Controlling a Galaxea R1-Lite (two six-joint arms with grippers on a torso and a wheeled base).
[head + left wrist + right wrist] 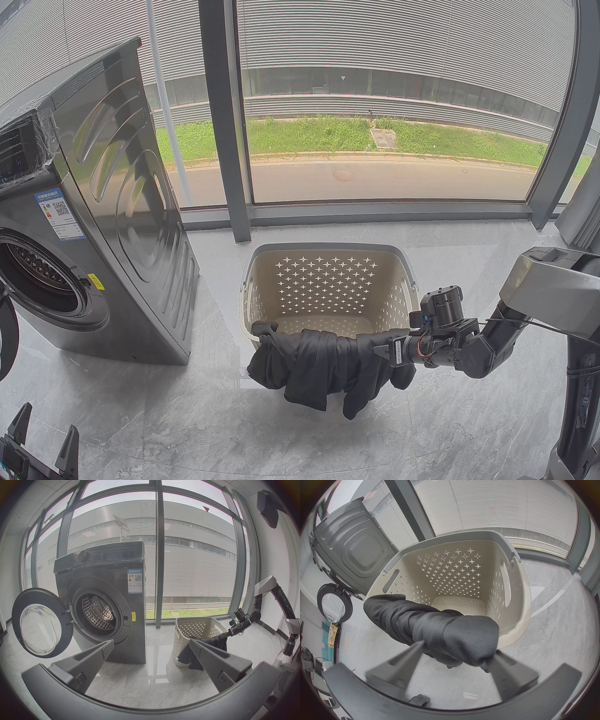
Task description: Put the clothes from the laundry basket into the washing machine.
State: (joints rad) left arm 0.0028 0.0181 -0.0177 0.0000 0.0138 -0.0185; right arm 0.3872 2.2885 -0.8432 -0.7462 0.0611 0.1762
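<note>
A black garment (319, 362) lies draped over the front rim of the beige laundry basket (325, 250), hanging down outside it. My right gripper (382, 351) is at the garment's right end, closing, with its fingers on either side of the bunched cloth (440, 630). The basket's inside (456, 602) holds nothing else. The washing machine (125, 187) stands to the left with its round door (40, 623) swung open and the drum (98, 611) exposed. My left gripper (44, 437) is low at the near left, open and empty, facing the machine.
The basket (193, 619) stands on a grey marble floor (206, 412) just right of the machine, in front of a floor-to-ceiling window with a dark pillar (225, 125). Open floor lies between the basket and the drum opening (37, 275).
</note>
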